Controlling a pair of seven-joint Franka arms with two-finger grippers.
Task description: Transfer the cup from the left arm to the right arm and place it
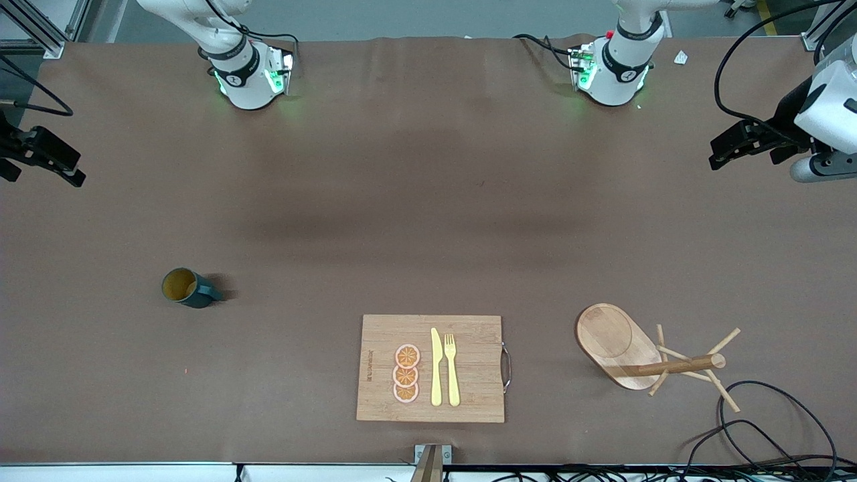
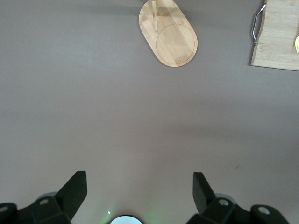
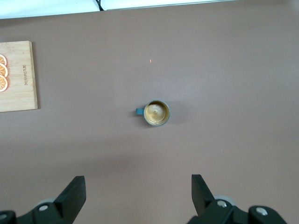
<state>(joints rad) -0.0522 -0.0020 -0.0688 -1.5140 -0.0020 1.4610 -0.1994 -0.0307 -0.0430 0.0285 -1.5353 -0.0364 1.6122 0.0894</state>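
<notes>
The cup (image 1: 184, 288) is a dark teal mug with a mustard-yellow inside. It stands upright on the brown table toward the right arm's end, its handle pointing toward the cutting board. In the right wrist view the cup (image 3: 156, 113) lies well ahead of my right gripper (image 3: 138, 189), which is open and empty. In the front view the right gripper (image 1: 70, 171) hangs at the table's edge at that end. My left gripper (image 1: 720, 157) hovers over the left arm's end of the table, far from the cup. It too is open with nothing between its fingers (image 2: 140, 186).
A bamboo cutting board (image 1: 475, 402) with orange slices (image 1: 406, 373), a yellow knife (image 1: 436, 368) and a fork (image 1: 452, 368) lies near the front edge. A wooden mug tree with an oval base (image 1: 606, 338) stands toward the left arm's end. Black cables (image 1: 770, 428) trail at that corner.
</notes>
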